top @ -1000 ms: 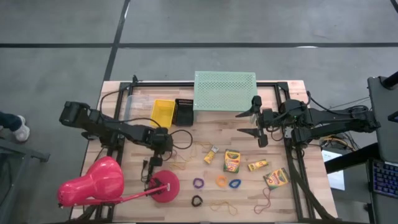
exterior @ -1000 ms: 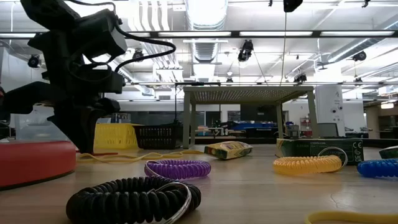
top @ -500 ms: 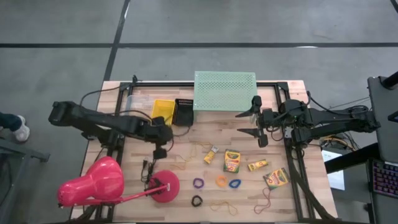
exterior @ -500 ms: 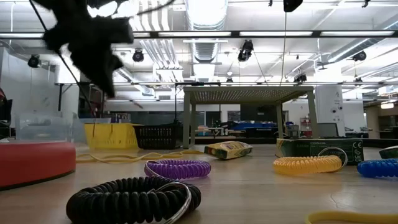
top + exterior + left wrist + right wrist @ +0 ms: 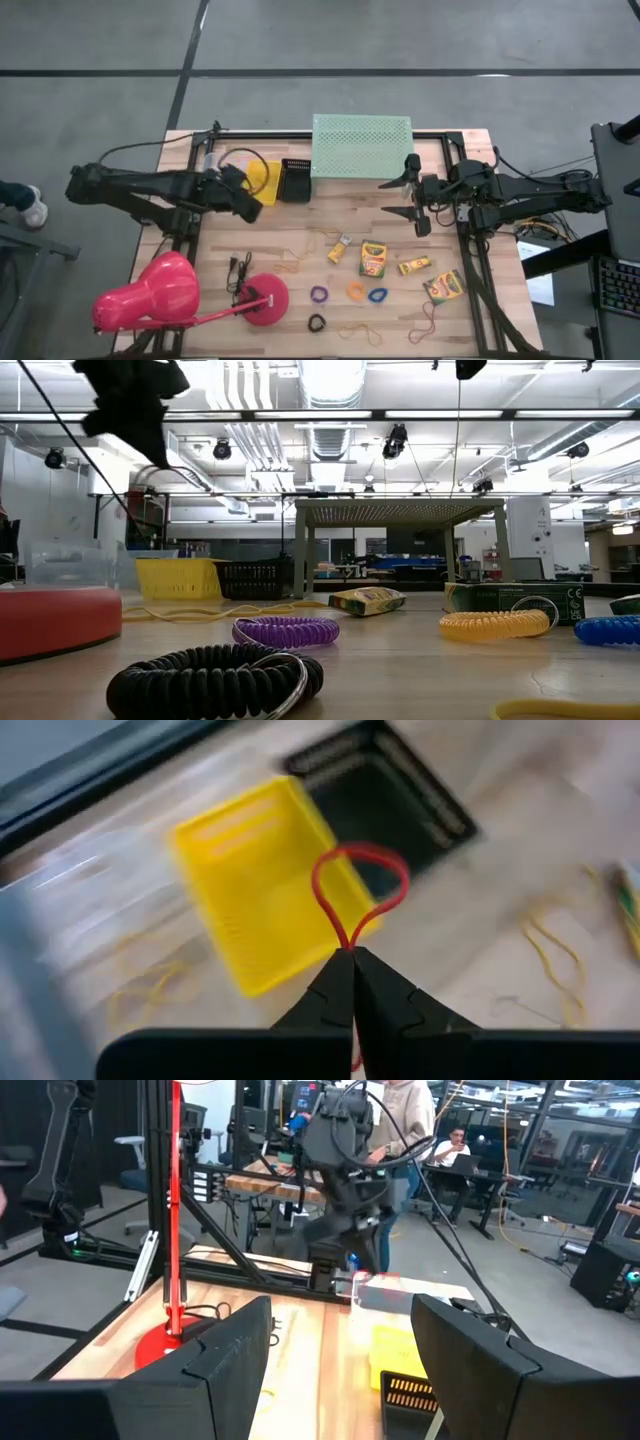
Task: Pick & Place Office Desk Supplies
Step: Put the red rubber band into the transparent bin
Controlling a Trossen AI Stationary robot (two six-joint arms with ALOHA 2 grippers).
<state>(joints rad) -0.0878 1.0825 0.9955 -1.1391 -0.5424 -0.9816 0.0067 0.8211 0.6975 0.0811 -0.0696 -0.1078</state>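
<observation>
While the left hand [image 5: 352,952] hangs over the back left part of the light wooden tabletop [image 5: 300,225], its two dark fingers are clenched on a thin red rubber band [image 5: 358,890], whose loop stands out past the fingertips above the small yellow plastic basket [image 5: 263,180]. Just beside that basket sits a small black mesh basket [image 5: 295,178], and next to it the mint-green perforated metal shelf [image 5: 361,146] stands along the back edge. The right hand [image 5: 411,196] waits in front of the shelf's right end, released, its fingers partly open and holding nothing.

Most of the supplies lie on the front half of the tabletop. Four yellow-and-green crayon boxes are scattered there: a small one [image 5: 339,248] near the middle, a larger one [image 5: 373,258] just beside it, another [image 5: 415,265] to its right, and the last [image 5: 443,286] near the right front. In front of them lie a purple coiled ring loop [image 5: 319,295], an orange one [image 5: 356,291] and a blue one [image 5: 377,295] in a row, with a black coiled loop [image 5: 316,323] closer to the front edge. Thin tan rubber bands [image 5: 296,262] lie loose left of the small crayon box. A big pink desk lamp [image 5: 160,293] occupies the front left corner, its round base [image 5: 266,300] near the purple loop.
</observation>
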